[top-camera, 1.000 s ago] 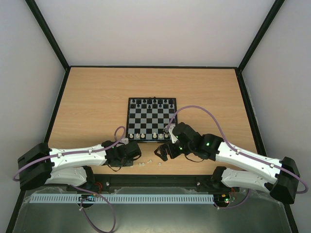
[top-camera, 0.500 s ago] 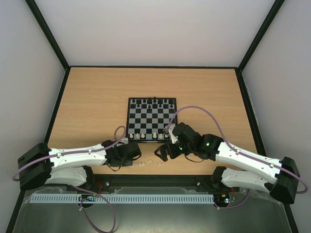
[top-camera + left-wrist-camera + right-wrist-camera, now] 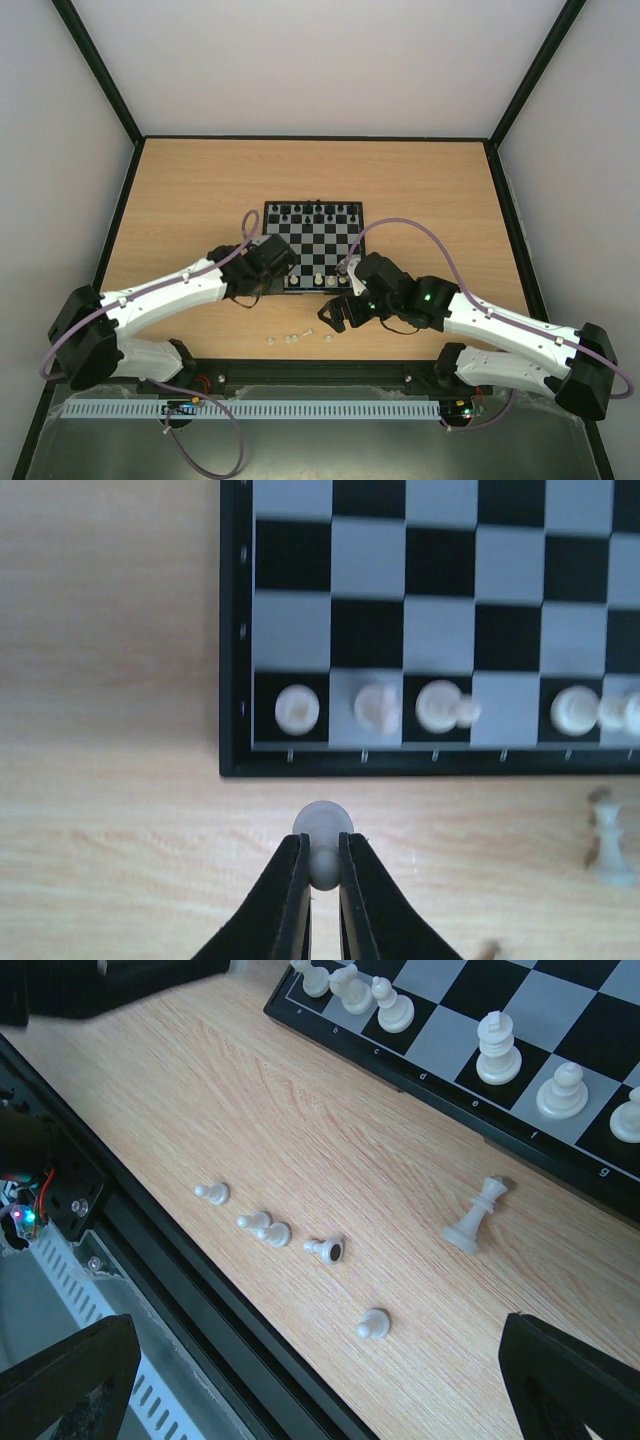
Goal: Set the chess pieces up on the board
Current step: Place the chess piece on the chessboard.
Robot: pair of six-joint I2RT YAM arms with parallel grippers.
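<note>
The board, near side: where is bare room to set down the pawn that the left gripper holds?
Bare: the second row of the board, all across in the left wrist view, and one pale square in the near row between white pieces. Crowded: the rest of that row, and the table around the loose pawns.

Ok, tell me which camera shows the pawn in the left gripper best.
Left wrist: the pawn sits large and centred, pinched by the left gripper just short of the board. Top external hides it under that gripper; the right wrist view doesn't show it.
</note>
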